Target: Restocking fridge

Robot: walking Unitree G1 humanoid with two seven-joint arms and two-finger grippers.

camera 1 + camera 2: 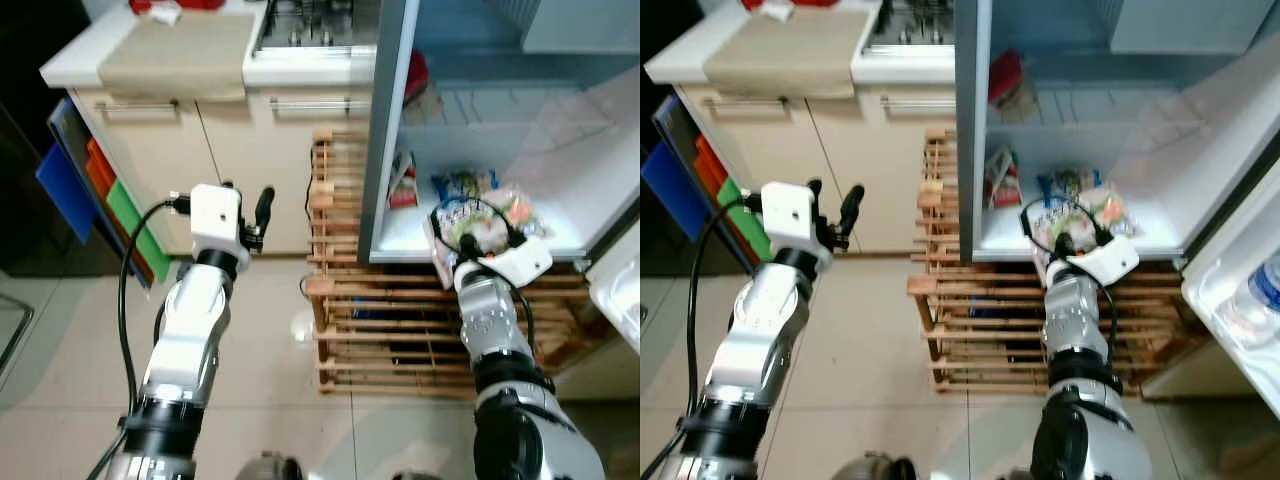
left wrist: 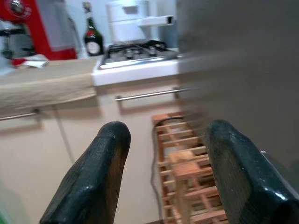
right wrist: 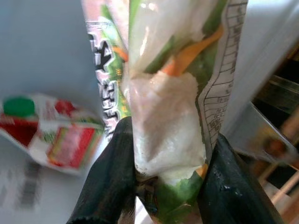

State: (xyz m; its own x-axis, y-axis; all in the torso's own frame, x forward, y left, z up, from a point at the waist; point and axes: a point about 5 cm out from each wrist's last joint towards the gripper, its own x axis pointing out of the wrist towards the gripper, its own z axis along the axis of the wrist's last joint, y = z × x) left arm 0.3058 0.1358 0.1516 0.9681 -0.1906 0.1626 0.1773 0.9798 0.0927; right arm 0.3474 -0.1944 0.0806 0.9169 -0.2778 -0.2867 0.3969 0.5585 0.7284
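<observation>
Clamped on a clear plastic bag of mixed vegetables with green print (image 3: 168,121), our right gripper (image 1: 470,243) holds it at the front lip of the white lower fridge shelf (image 1: 560,225), the bag's end pinched between both black fingers (image 3: 110,186); our left gripper (image 1: 243,212) hangs wide apart and empty out in front of the cream cabinet doors (image 1: 150,150), at about 9 o'clock from the fridge. We judge the bag light, soft and crinkly, contents loose and shifting, film slippery, so it should sag and may slide out of a pinch at the seam; a hold across the bulkier middle would be safer. Already on the shelf: a red-and-white carton with green cap (image 3: 51,135) lying at 10 o'clock from the held bag in the head views, and a blue-printed packet (image 1: 462,184) at 12 o'clock. Below stands a slatted wooden rack (image 1: 345,330). Hard to tell: whether the bag rests on the shelf or hangs just off it, the print on the packets, the red item on the upper shelf (image 1: 414,75). Fridge door is cut off at 3 o'clock, with a bottle (image 1: 1265,285) partly seen.
</observation>
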